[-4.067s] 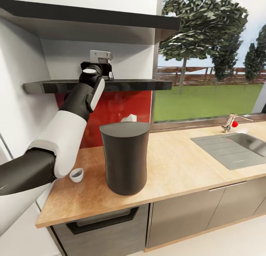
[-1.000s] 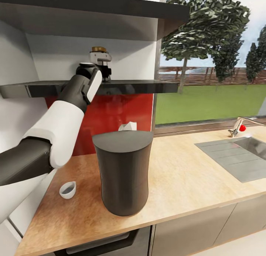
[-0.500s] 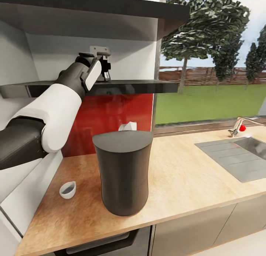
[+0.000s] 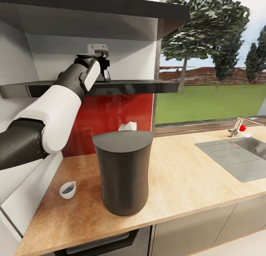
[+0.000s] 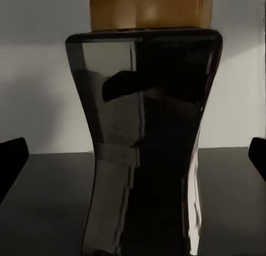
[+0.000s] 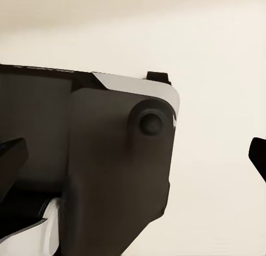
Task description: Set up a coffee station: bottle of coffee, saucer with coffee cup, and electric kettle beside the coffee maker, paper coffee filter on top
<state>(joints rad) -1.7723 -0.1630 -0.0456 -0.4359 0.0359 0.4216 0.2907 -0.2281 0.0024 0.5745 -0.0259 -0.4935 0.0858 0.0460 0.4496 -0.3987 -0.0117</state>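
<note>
The left arm (image 4: 55,111) was glossy white at the middle, dark grey either end, with a white forearm panel. Black fingertips (image 5: 11,159) edged its wrist view.

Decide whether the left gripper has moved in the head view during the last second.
No. The left gripper has stayed in about the same spot at the shelf and still hides the jar's gold lid.

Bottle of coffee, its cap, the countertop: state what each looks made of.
Bottle of coffee: dark glass or clear plastic, glossy; it shows reflections and see-through edges. Its cap: matte golden tan, perhaps wood or plastic. Countertop: light wood or wood-look laminate, with faint grain.
</note>
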